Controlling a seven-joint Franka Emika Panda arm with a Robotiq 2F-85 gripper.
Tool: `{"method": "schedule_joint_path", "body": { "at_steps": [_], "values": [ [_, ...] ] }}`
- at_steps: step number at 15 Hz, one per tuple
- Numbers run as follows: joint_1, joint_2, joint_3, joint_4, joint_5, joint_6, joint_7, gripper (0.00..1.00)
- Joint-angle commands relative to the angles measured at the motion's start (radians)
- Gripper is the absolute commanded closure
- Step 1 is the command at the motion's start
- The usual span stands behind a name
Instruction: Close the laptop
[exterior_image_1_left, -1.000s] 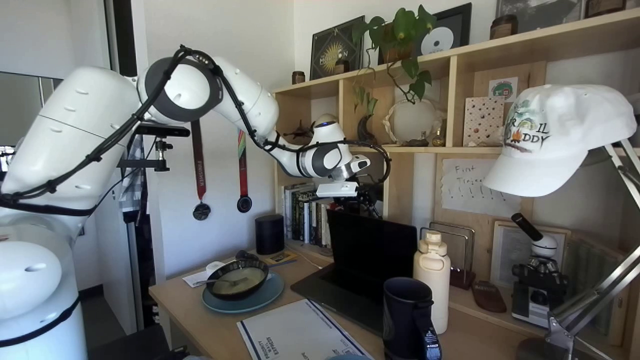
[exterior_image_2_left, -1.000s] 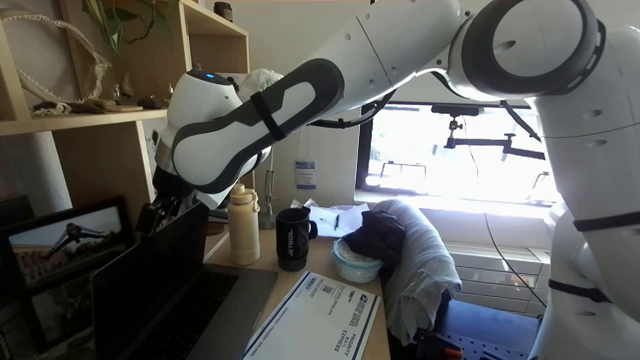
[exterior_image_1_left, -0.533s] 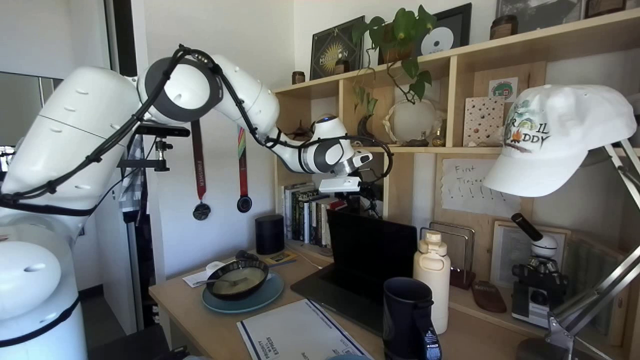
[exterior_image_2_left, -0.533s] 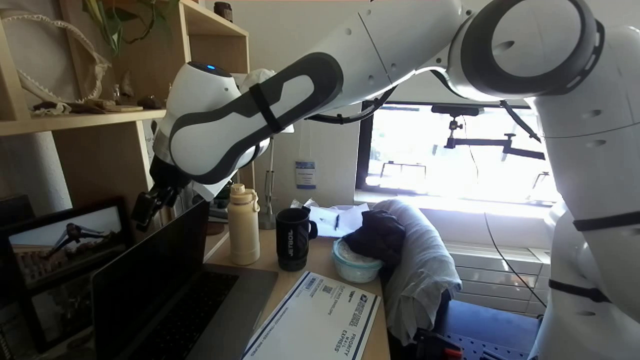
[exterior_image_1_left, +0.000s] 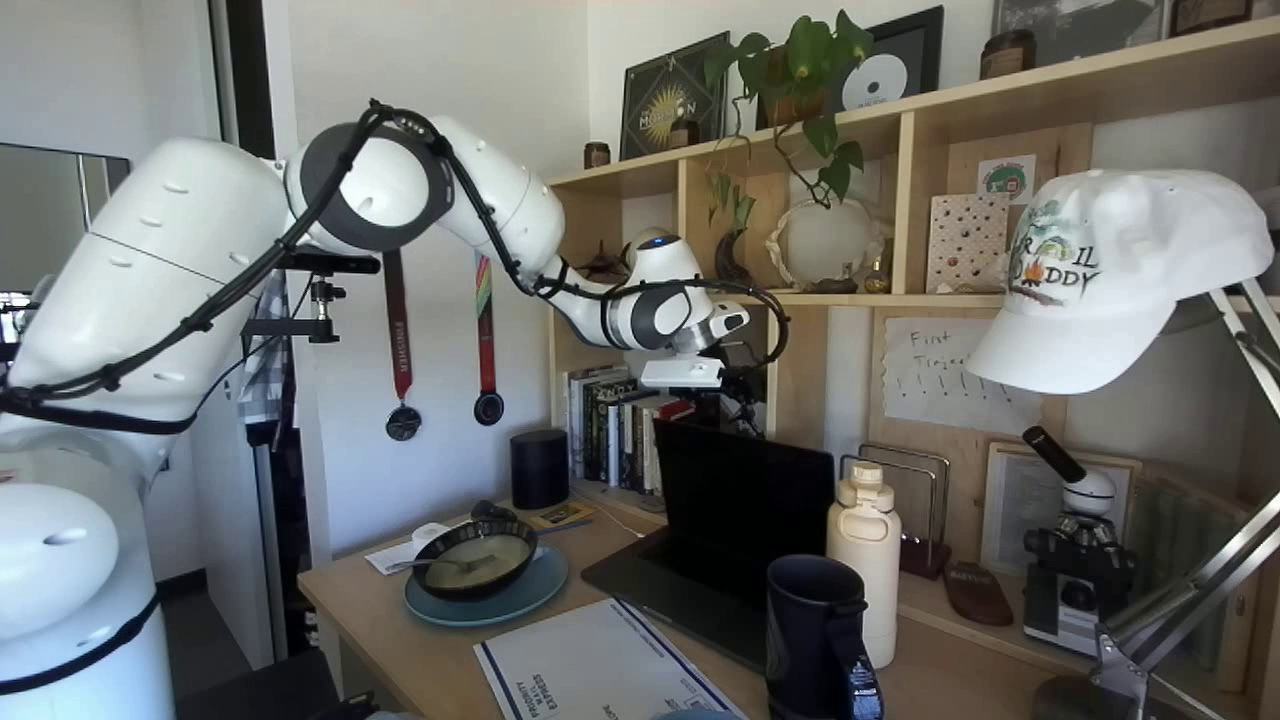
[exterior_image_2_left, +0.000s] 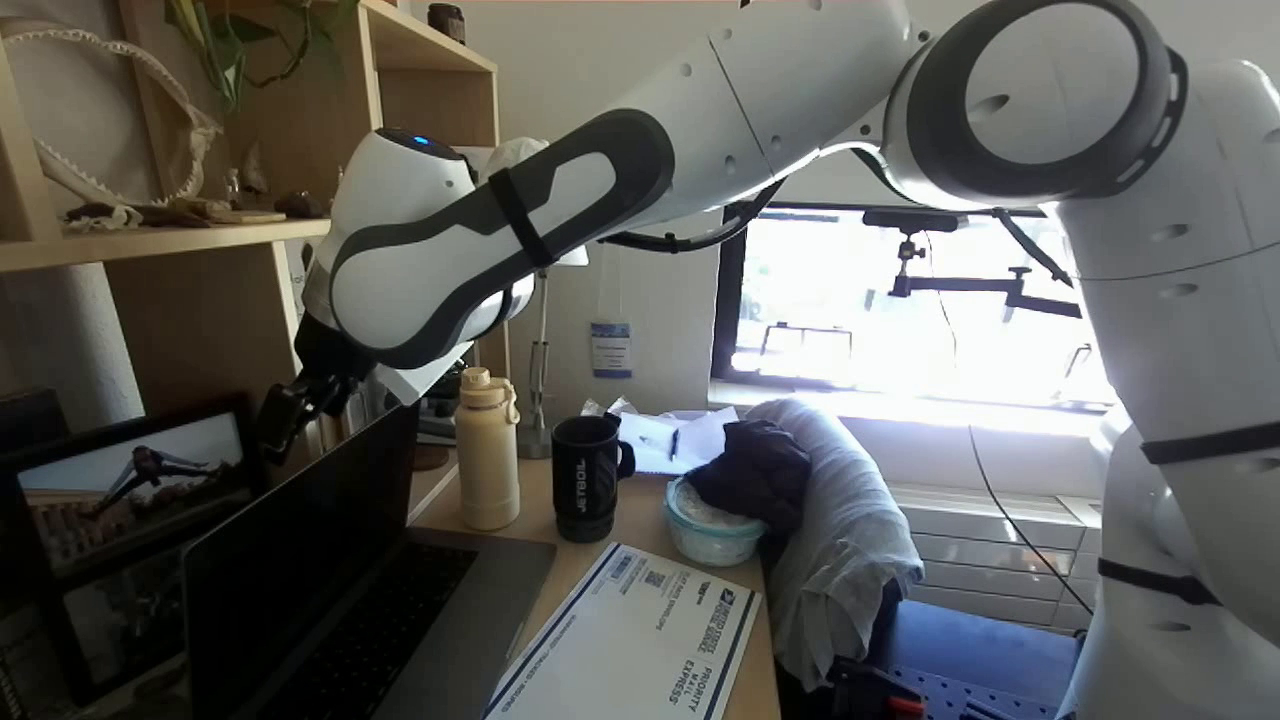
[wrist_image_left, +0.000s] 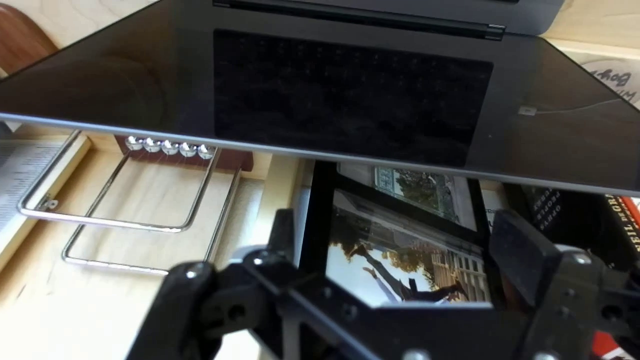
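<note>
The black laptop stands open on the desk, its dark screen raised; it also shows in an exterior view. In the wrist view the screen fills the upper part, its top edge crossing the middle. My gripper is open and empty, its two black fingers wide apart beyond that top edge. In an exterior view the gripper hangs above and behind the lid's top edge, apart from it as far as I can see. In an exterior view the fingers are partly hidden near the screen's top.
A cream bottle and a black mug stand beside the laptop. A bowl on a blue plate and an envelope lie in front. Behind the lid are a framed photo, a wire cradle and shelves.
My gripper has moved slightly up and farther back behind the lid's top edge, then slightly down. The upper arm has shifted a little. The laptop has not moved.
</note>
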Motion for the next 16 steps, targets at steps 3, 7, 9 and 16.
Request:
{"method": "schedule_joint_path", "body": {
  "at_steps": [3,7,9,16],
  "values": [
    [-0.029,0.058,0.033,0.024,0.036,0.020,-0.011,0.00],
    [-0.024,0.072,0.026,0.021,0.028,0.024,0.001,0.00],
    [-0.017,0.067,0.014,0.015,0.017,0.009,0.014,0.00],
    [0.013,-0.011,-0.045,-0.047,-0.055,-0.150,0.080,0.00]
  ]
}}
